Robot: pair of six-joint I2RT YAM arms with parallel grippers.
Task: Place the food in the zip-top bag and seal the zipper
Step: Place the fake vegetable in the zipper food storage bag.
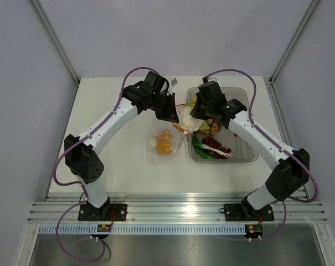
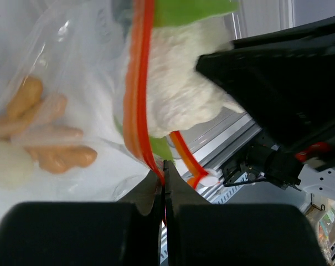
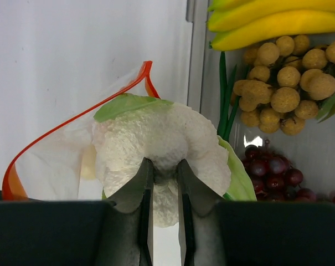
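the left gripper (image 2: 164,176) was pinched shut on the zipper (image 2: 137,83), and the red strip ran up and away from its tips, holding open the mouth of the zip-top bag (image 1: 164,147). to the left of that claw, down inside the bag, lay orange pieces (image 2: 56,158) and a white bulb (image 2: 5,166). the film looked thin, limp and slippery, so the stiffer red strip seemed the soundest place to hold it.

just beyond the left claw's tips, at the bag's mouth, hung a white cauliflower (image 3: 161,138) with green leaves. how far it had passed the rim could not be told. the right gripper (image 3: 163,183) was clamped on its bumpy white head. the piece looked light and spongy but bulky for the opening, and likely to snag the rim.

to the right of the right claw, in the clear tub (image 1: 250,149), lay yellow bananas (image 3: 267,22), a brown ball cluster (image 3: 283,83) and dark red grapes (image 3: 272,169).
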